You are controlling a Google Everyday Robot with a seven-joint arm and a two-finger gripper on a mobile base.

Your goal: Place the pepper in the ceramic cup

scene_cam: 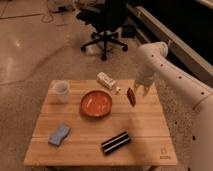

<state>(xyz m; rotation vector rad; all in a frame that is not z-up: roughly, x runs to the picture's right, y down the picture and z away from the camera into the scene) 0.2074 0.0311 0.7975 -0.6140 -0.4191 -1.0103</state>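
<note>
**Pepper on the tabletop beside a spread pincer**

A speckled hard floor fills the background, with a dark wall unit running along the right. In front stands a pale wooden tabletop (145, 131) that carries all the small things. The white robot arm (172, 75) reaches in from the right, and behind the tabletop stands a black office chair (106, 22) on a star base.

The wide orange-red bowl (97, 103) sits near the middle of the tabletop. The ceramic cup (61, 90) stands upright near the far left corner, well apart from the bowl. A white oblong carton (106, 80) lies on its side at the far edge. A black oblong object (116, 142) lies slantwise near the front, and a blue sponge (59, 134) lies at front left.

The pincer (142, 89) hangs over the far right part of the tabletop, pointing down, its two tips spread apart with nothing between them. The pepper (131, 96) lies just beside it on the bowl's side, between bowl and pincer, far from the cup. A tiny pale piece (118, 89) lies between the carton and the pepper.
</note>
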